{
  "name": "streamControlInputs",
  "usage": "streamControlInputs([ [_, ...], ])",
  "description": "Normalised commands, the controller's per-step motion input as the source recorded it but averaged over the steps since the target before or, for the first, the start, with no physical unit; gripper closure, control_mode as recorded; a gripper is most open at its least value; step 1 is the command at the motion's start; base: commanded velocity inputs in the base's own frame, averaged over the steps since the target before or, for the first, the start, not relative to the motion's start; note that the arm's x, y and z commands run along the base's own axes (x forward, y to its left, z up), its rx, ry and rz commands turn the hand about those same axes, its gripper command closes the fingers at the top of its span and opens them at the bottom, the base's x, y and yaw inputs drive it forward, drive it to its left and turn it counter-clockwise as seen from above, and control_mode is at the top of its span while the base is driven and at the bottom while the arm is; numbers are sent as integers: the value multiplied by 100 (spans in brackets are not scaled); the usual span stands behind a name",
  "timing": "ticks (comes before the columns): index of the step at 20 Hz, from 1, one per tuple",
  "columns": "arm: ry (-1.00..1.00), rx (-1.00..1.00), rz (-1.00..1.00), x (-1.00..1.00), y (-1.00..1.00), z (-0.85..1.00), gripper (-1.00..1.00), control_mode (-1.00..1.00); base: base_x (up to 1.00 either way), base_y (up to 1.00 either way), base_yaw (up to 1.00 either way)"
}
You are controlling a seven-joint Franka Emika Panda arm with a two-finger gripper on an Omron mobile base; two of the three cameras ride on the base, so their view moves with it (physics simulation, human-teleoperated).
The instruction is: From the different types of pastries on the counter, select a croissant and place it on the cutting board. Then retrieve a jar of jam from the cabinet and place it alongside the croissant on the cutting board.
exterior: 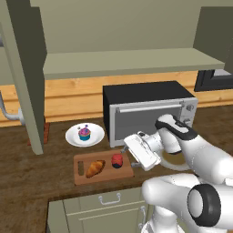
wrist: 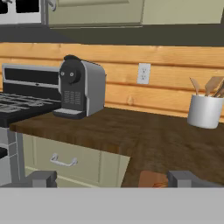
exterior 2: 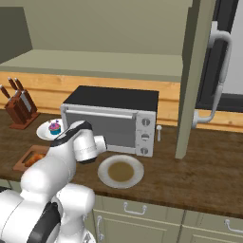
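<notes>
I see the croissant [exterior: 95,168] lying on the cutting board [exterior: 81,177], the jam jar [exterior: 117,160] standing just beside it on the same board, my gripper [wrist: 111,179] near the board's right end with fingers spread apart, holding nothing.

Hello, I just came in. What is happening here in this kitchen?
A white robot arm works at the counter. The croissant lies on the cutting board, and a small red jar stands beside it there. The tool hangs just right of the jar, in front of the toaster oven; whether it is open I cannot tell. A cupcake sits on a plate behind the board.
</notes>
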Motion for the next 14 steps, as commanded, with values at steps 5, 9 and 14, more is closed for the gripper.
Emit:
streamControlInputs([
  [5,-13,0,0,-56,2,30,-100,-100,0,0,0],
  [9,-13,0,0,-50,6,12,-100,-100,0,0,0],
  [14,-17,0,0,-54,3,15,-100,-100,0,0,0],
])
